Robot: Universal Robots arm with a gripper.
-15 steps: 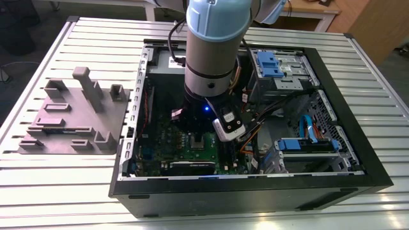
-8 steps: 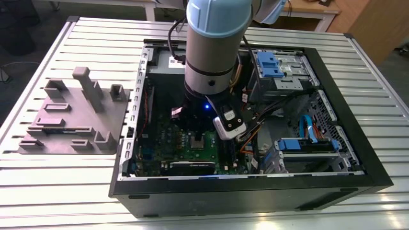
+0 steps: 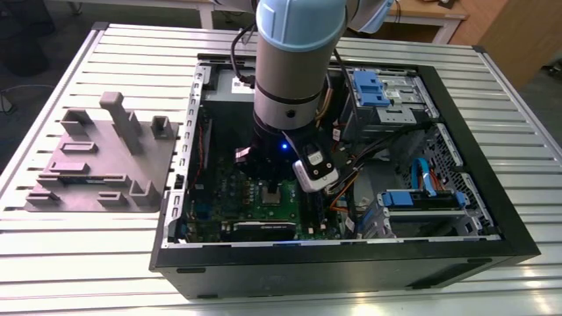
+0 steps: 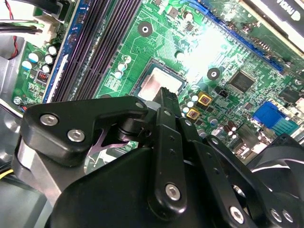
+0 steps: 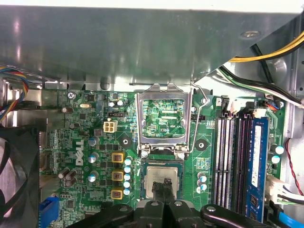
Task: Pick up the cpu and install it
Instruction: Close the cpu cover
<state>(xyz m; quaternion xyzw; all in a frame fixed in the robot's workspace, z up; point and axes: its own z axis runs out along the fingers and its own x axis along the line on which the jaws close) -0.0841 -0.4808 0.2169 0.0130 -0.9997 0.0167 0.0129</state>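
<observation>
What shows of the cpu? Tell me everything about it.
The cpu is a small, flat, square chip with a dull silvery metal top and a thin pale edge. It lies level in the dark socket on the green motherboard, beside the socket's metal frame, which stands swung open. The claw, shut, sits over one edge of it; whether they touch cannot be told.

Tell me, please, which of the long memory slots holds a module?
The outermost one, farthest from the cpu: a blue module fills it; the other slots are empty.
</observation>
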